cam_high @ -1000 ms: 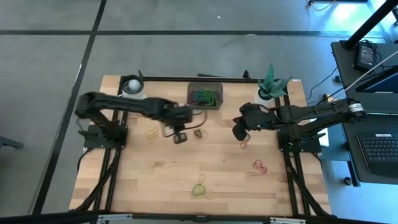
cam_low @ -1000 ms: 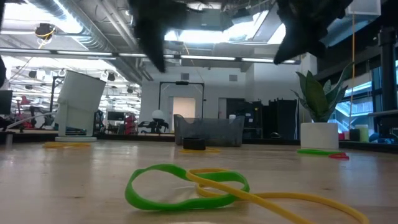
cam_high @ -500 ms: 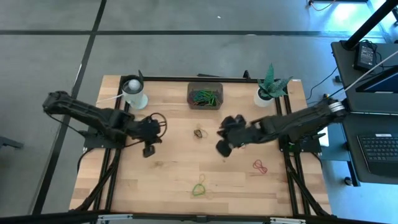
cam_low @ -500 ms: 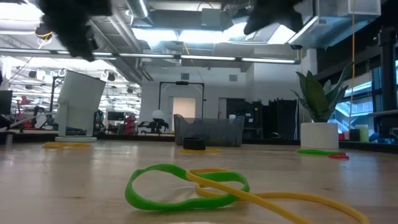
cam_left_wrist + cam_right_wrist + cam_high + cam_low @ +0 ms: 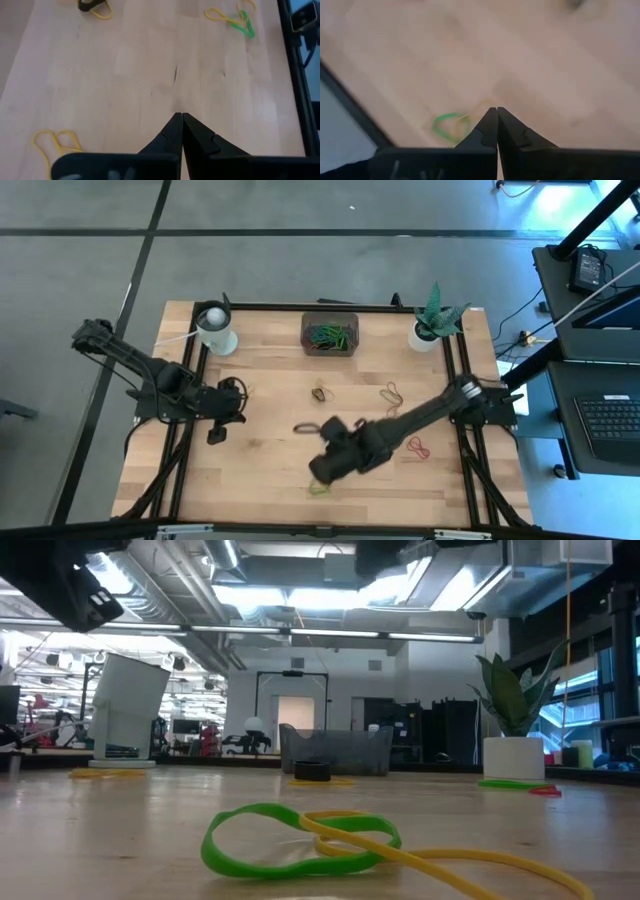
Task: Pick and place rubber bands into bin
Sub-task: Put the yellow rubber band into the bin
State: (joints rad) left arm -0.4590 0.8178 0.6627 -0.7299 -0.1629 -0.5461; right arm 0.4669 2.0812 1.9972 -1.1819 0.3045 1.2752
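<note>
The dark bin (image 5: 330, 335) sits at the table's far edge with green rubber bands inside. Loose bands lie flat on the wood: a green and yellow pair (image 5: 320, 485) near the front edge, a black and yellow one (image 5: 320, 393), an orange one (image 5: 392, 392) and a red one (image 5: 420, 447). My right gripper (image 5: 319, 472) is shut and hovers just beside the green and yellow pair (image 5: 447, 125). My left gripper (image 5: 214, 436) is shut above bare wood at the left side, near a yellow band (image 5: 52, 142). Both hold nothing.
A white cup (image 5: 216, 330) stands at the far left corner and a white plant pot (image 5: 425, 335) at the far right. The low view shows the green and yellow pair (image 5: 300, 840) close up, with the bin (image 5: 335, 752) far behind. Bare wood lies between the two grippers.
My left gripper has drawn back from beside the bin toward the table's left and near side. My right gripper has swept from near the plant pot across the table toward the near edge, ending at the green and yellow bands.
</note>
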